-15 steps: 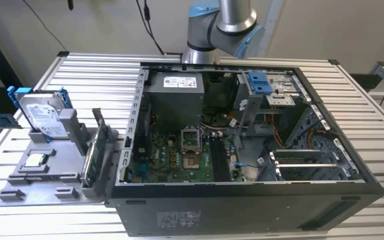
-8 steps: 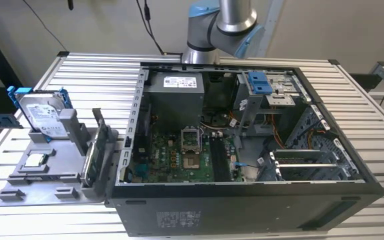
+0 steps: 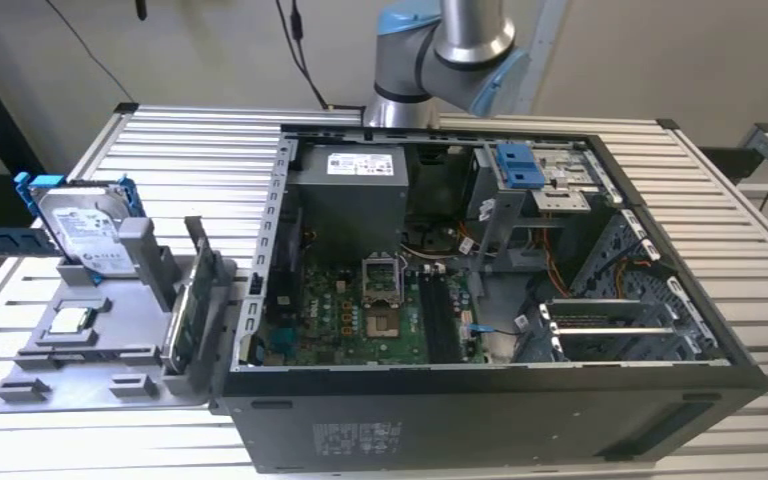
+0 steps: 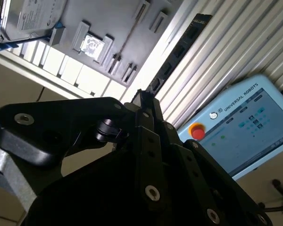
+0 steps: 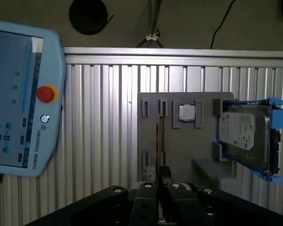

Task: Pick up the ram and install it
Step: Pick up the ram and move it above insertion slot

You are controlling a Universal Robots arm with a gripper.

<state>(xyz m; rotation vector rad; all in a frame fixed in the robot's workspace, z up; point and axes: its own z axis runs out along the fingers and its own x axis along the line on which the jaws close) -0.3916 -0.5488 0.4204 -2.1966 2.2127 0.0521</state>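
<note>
Colours here: the hard drive (image 3: 87,232) is silver with a white label and bright blue brackets, parked on a plain matte grey holder (image 3: 91,345). The table (image 3: 184,150) is silvery metal, striped all over with ribbed slats. The computer case (image 3: 491,425) is black, the motherboard (image 3: 357,310) inside it green, and there's a blue bracket (image 3: 520,165) up top. The arm (image 3: 471,40) is silver with pale blue caps, the gripper (image 5: 159,175) is black all over, and the pendant (image 5: 19,94) is pale blue with a red button (image 5: 45,93).
</note>
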